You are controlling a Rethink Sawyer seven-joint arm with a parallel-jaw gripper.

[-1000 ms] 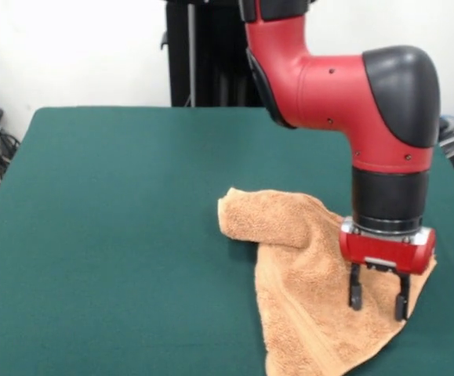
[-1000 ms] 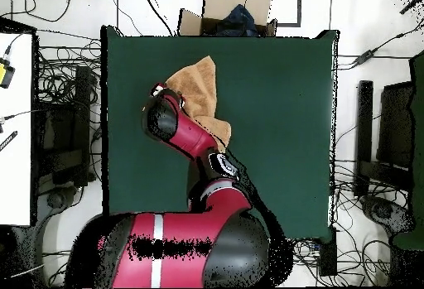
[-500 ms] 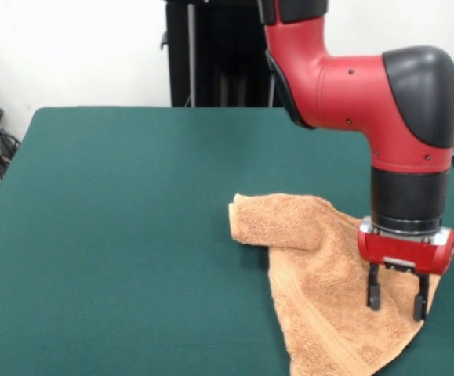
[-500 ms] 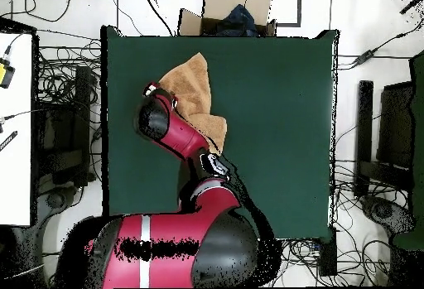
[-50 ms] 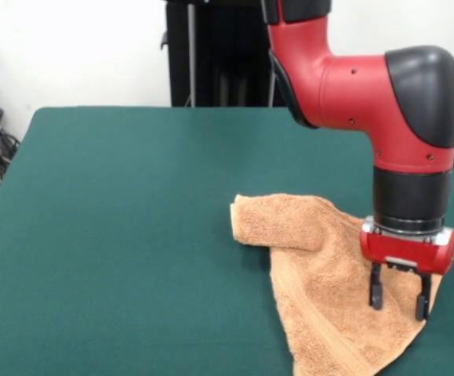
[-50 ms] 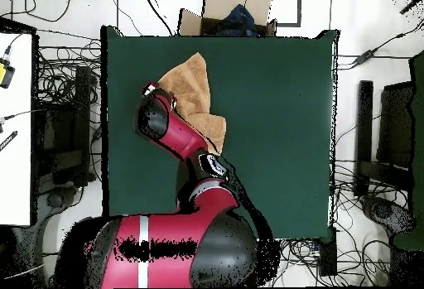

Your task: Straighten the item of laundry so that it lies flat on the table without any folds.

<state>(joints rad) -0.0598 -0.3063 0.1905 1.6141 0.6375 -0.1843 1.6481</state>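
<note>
- Orange-tan terry towel (image 5: pixel 328 290) lying on the green felt table (image 5: pixel 117 235), toward the right and near edge in the front view; not flat.
- Folded-over flap at upper left of the cloth, forming a thick rolled edge; lower portion spread in a rough triangle running down to the bottom of the picture, woven band visible along the left hem.
- Gripper (image 5: pixel 399 296) planted at the towel's right corner, fingers (image 5: pixel 375 296) parted with both tips down at the cloth; no fabric seen pinched between them, so read as unclamped.
- Against the pictures a second earlier: towel and gripper both carried rightward, flap included; between the half-second picture and this one, almost no further travel. Drag judged finished or pausing.
- Consequence for the task: cloth relocated, not unfolded. Flap as doubled over as before; fold remains the outstanding defect.

- Overhead view: towel (image 6: pixel 192 95) near the table's (image 6: pixel 273 137) upper-left area, partly hidden under the red arm; one lobe visible beside the arm's forearm.
- Gripper itself masked by the arm's wrist here; jaw state not readable from above.
- Shift toward the table's left edge since a second ago confirmed from above.
- Next requirement, as judged: take the flap's free edge and pull it away from the body of the cloth.
</note>
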